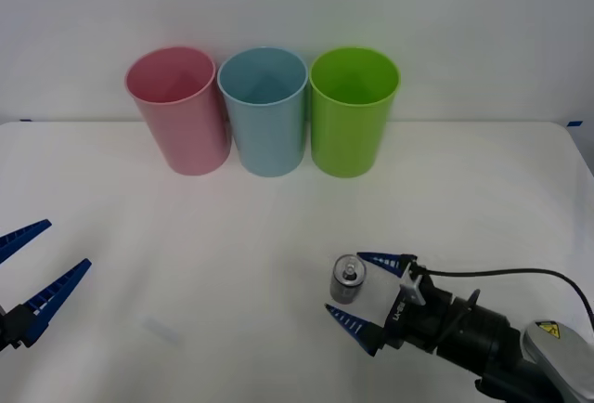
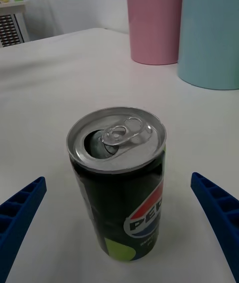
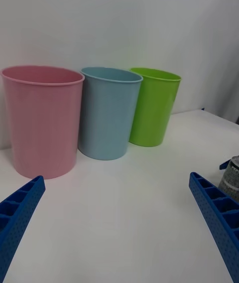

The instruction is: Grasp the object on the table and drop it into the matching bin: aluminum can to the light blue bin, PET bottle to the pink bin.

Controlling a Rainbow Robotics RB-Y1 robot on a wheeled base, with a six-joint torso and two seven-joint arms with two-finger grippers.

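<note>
Even, bright, diffuse light falls from above. The white table [image 1: 278, 236] looks nearly washed out, and shadows under the bins are faint and soft. The aluminum can [image 2: 117, 183] shows a mild gleam on its silver top. The wrist views are sharp up close and slightly softer farther off.

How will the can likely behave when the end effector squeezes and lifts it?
The can is already opened, so it is probably light and thin-walled, and may dent. Its glossy side could slip. Upright between the open right end effector fingers, it might tip if one finger touches first.
</note>
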